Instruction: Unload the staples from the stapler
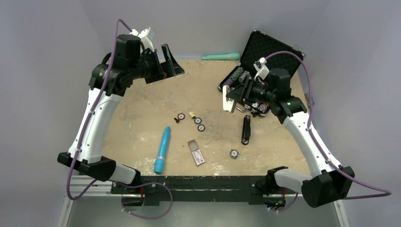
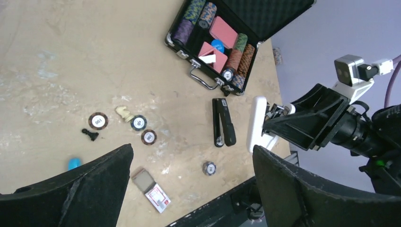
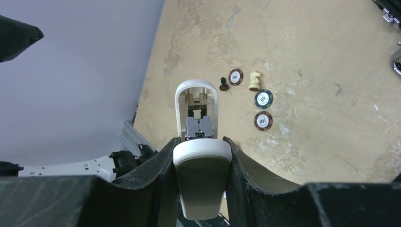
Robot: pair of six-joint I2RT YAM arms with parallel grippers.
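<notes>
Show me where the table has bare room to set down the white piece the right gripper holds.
Widest bare patch: the left half of the table, from the far edge to the blue tube and across to the poker chips. A smaller one lies between chips and black stapler. Crowded: around the open case, where the right gripper holds the white piece.

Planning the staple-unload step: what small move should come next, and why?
Probably have the right gripper hold up the white stapler it grips while the left one comes over: unloading it takes a free hand, and the open left gripper hangs far across.
</notes>
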